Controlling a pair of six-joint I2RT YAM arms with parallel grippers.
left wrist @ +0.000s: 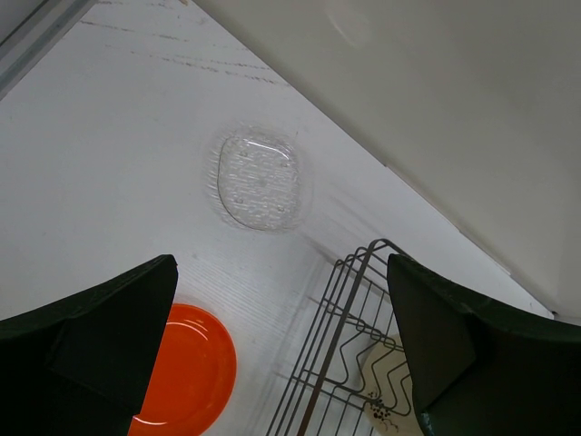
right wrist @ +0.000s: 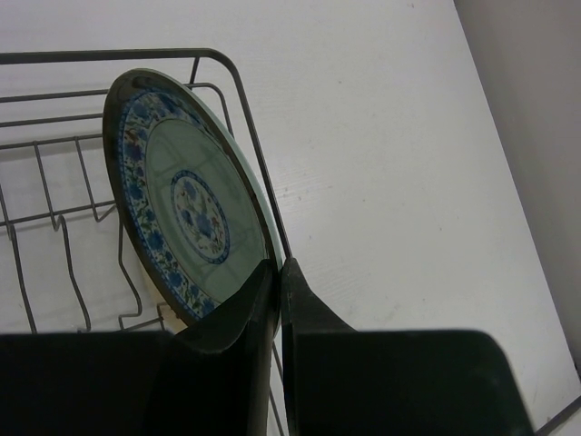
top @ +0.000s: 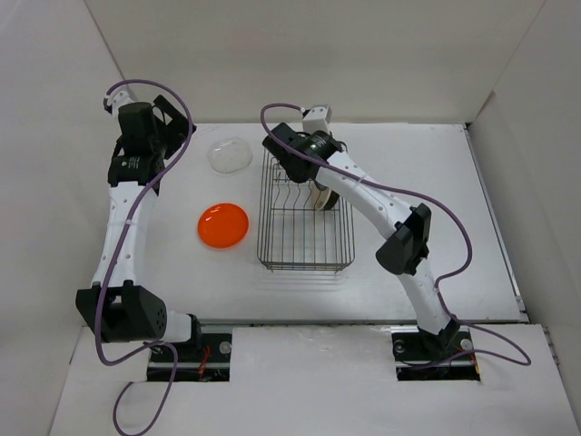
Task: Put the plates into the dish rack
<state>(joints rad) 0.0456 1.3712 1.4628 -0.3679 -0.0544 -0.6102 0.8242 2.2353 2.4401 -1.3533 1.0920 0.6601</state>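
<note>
- Small white print on the dark housing of the left arm (top: pixel 130 164) is too small to read.
- A few dark marks sit on a pale cream shape (left wrist: pixel 386 391) inside the dish rack (top: pixel 304 245). They cannot be read.
- That cream shape is cut off by the frame edge and by a finger in the left wrist view. From above it lies half under the right arm. Whether it is a plate of its own or the back of the patterned one, I cannot tell.
- Only the right wrist view shows the blue-patterned plate (right wrist: pixel 186 204). It stands on edge in the rack beside a corner, and its lower edge is hidden behind the fingers.
- The right gripper (right wrist: pixel 277 268) has its fingers pressed almost together, pinching that plate's rim.
- The left gripper (left wrist: pixel 280 263) hangs over the table (top: pixel 436 227) with fingers spread wide and nothing between them.
- The clear plate (top: pixel 230 154) and orange plate (top: pixel 223 224) lie flat on the table left of the rack. The orange one is partly hidden in the left wrist view.
</note>
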